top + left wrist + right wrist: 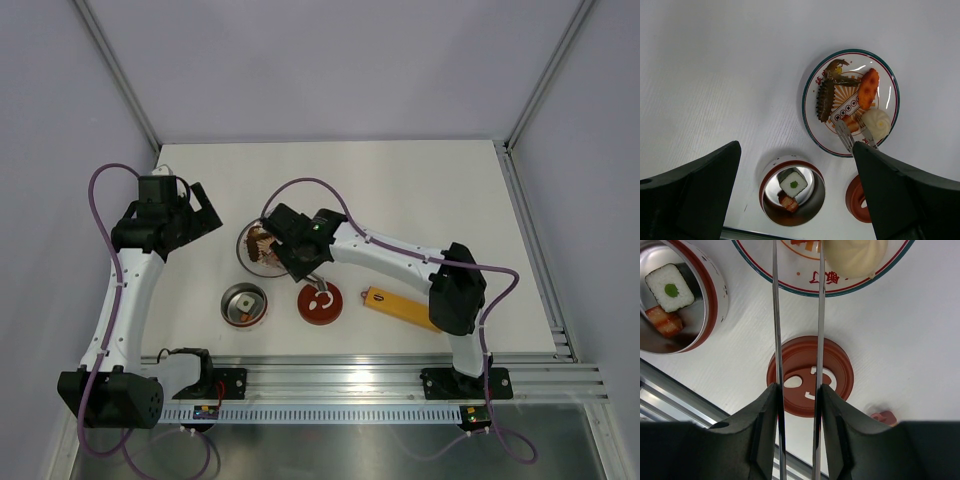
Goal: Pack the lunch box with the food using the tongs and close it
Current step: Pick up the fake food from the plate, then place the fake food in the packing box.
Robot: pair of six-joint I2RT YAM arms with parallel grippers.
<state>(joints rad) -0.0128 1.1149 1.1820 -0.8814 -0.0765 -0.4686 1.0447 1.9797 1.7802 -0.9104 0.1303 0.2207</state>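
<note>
The lunch box (715,295) stands open near the counter's (420,190) front edge. It holds two pieces: a white roll (793,184) with a green centre and a red-brown cube (789,203). Its dark-red lid (837,372) lies just beside it, not touching, and bears a white curl mark but no readable words. The tongs (775,340) reach over the lid to the plate (810,120), their tips either side of a small orange piece (852,123). The jaws of the right arm (390,255) squeeze both tong arms. Five pieces sit on the plate. The left arm (130,290) holds its jaws wide, gripping nothing. White counter stretches beyond the plate.
</note>
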